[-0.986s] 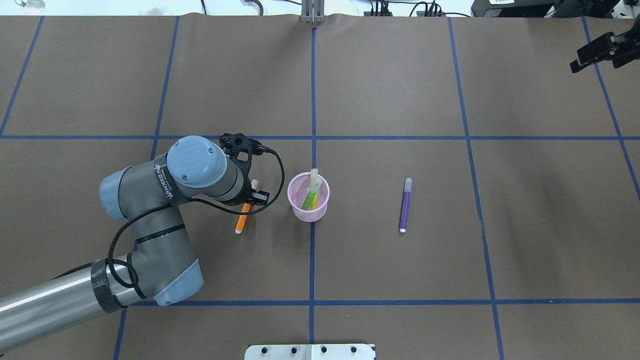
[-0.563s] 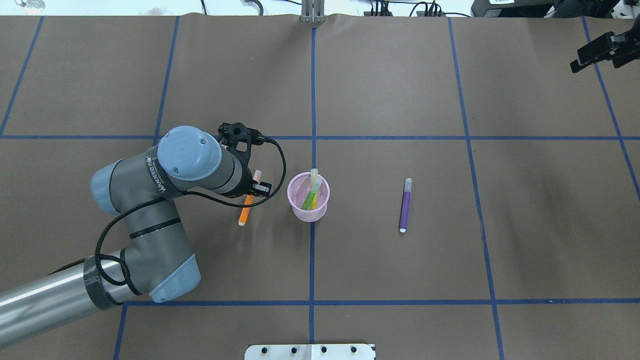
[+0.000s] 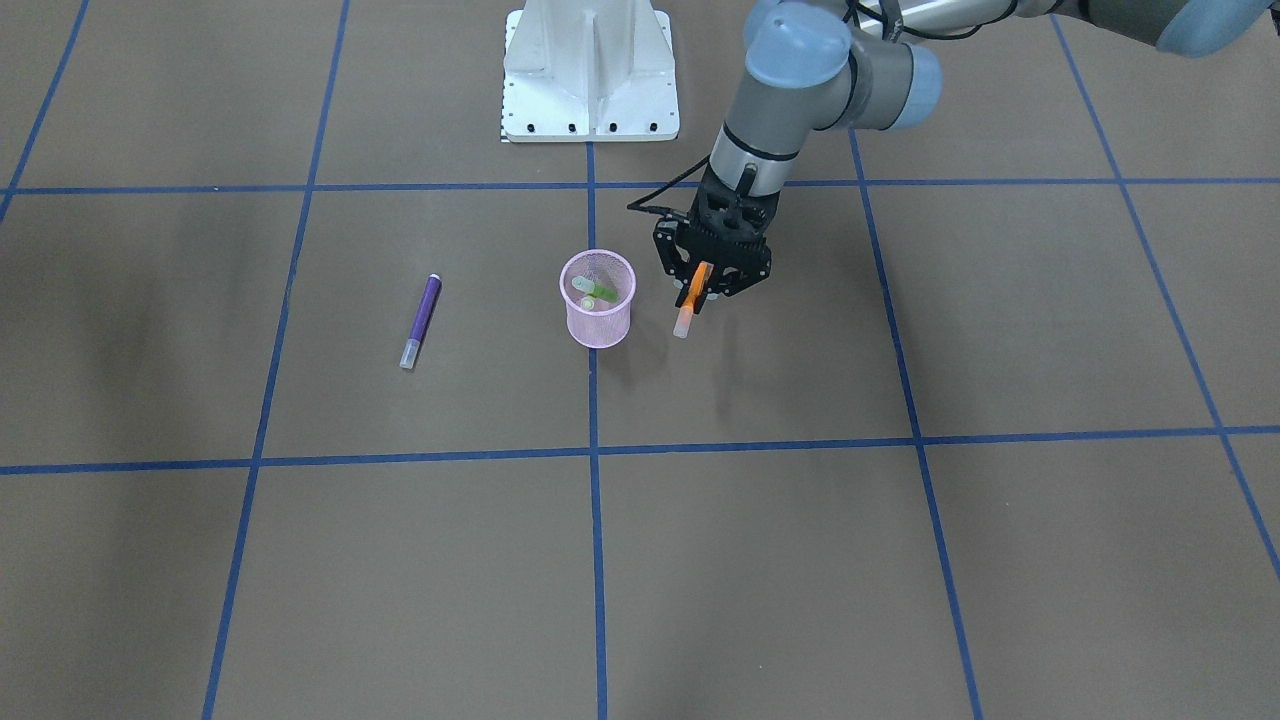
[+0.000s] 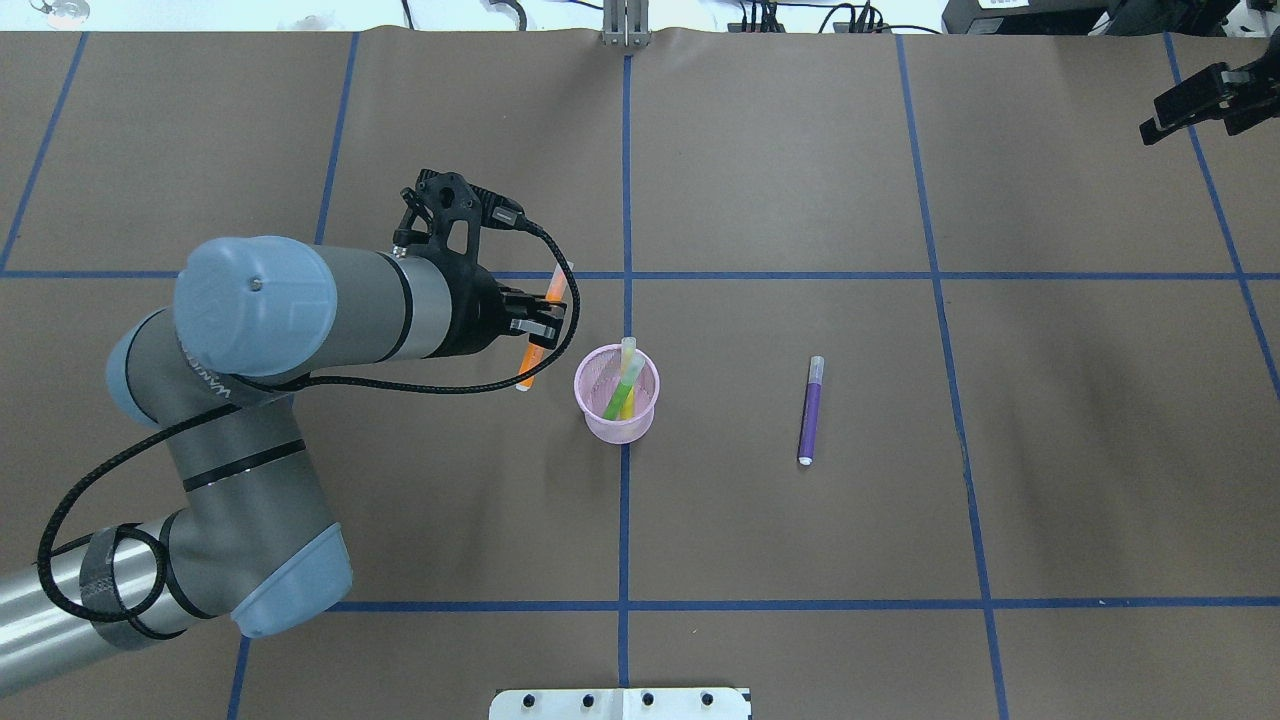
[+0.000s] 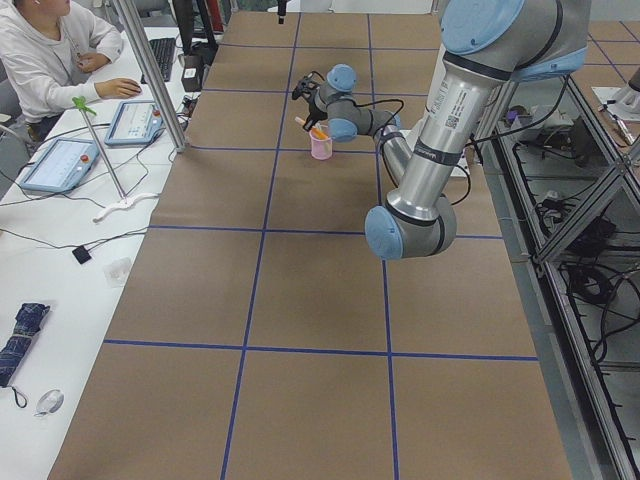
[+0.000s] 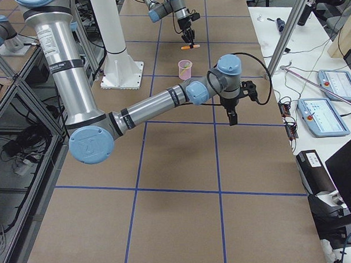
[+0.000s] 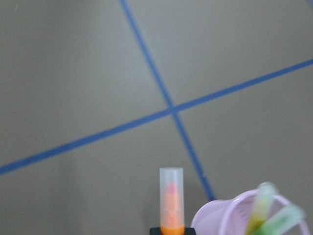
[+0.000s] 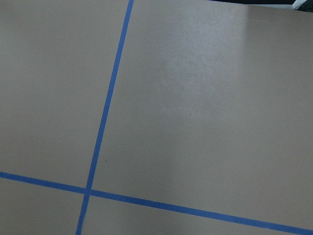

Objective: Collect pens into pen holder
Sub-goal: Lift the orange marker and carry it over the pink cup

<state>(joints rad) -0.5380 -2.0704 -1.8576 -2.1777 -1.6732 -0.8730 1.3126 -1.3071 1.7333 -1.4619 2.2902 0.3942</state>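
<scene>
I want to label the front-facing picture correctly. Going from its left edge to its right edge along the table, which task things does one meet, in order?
purple pen → pen holder → orange pen, held in the left gripper

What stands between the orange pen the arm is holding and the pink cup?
Nothing visible. The left gripper holds the orange pen in the air just beside the cup, with only bare table between them. The pens inside lean to one side, leaving part of the opening free.
</scene>
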